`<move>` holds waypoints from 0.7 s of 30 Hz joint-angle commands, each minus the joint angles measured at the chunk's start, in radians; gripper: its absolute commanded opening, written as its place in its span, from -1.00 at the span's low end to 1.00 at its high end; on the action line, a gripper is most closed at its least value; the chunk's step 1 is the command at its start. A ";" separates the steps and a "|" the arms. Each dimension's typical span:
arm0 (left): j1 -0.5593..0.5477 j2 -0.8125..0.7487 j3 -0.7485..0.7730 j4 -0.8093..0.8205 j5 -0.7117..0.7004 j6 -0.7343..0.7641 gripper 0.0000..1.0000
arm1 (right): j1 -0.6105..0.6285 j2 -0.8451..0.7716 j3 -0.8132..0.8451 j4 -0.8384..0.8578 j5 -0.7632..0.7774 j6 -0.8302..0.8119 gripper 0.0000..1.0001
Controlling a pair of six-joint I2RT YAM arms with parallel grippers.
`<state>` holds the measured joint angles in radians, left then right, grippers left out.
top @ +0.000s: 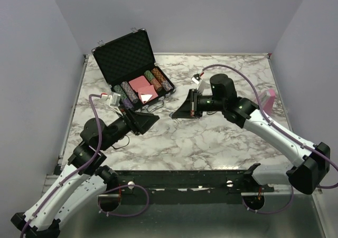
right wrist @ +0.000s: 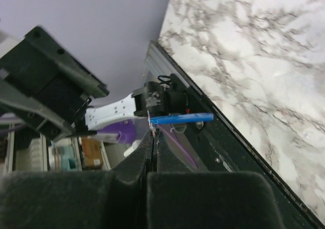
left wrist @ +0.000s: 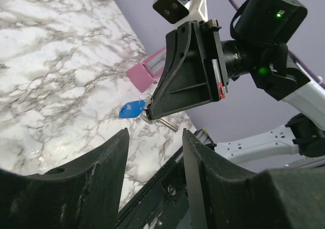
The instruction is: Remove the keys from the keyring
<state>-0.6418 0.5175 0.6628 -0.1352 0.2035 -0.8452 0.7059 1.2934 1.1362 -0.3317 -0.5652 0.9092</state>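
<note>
The right gripper [top: 177, 113] has its jaws pressed together on the keys [left wrist: 161, 120], which dangle at its fingertips over the marble table [top: 211, 137], with the blue tag [left wrist: 130, 108] sticking out sideways. The left gripper [left wrist: 155, 137] faces the bunch with its jaws about half open and holding nothing. The keys sit beyond its tips, in line with the gap.

I find a white, grey-veined marble table [top: 211, 137]. Directly on it: an open black case [top: 124, 58] far left, and a pink object [top: 268, 100] at the right edge.
</note>
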 commanded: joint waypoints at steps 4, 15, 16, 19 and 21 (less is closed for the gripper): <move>-0.001 0.009 0.037 0.184 0.122 0.029 0.03 | 0.036 -0.048 0.072 0.076 -0.219 -0.182 -0.99; -0.001 0.042 0.038 0.269 0.178 0.001 -0.10 | 0.104 -0.065 0.074 0.167 -0.225 -0.208 -0.99; -0.002 0.041 0.032 0.270 0.177 -0.005 -0.10 | 0.106 -0.068 0.076 0.172 -0.222 -0.208 -0.99; -0.001 0.038 0.015 0.286 0.180 -0.017 -0.12 | 0.107 -0.068 0.082 0.178 -0.211 -0.208 -0.99; -0.004 0.035 0.003 0.299 0.185 -0.028 -0.14 | 0.109 -0.066 0.080 0.187 -0.213 -0.205 -0.99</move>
<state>-0.6418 0.5613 0.6788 0.1081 0.3531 -0.8490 0.8051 1.2476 1.1904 -0.1925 -0.7574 0.7200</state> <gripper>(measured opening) 0.444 0.012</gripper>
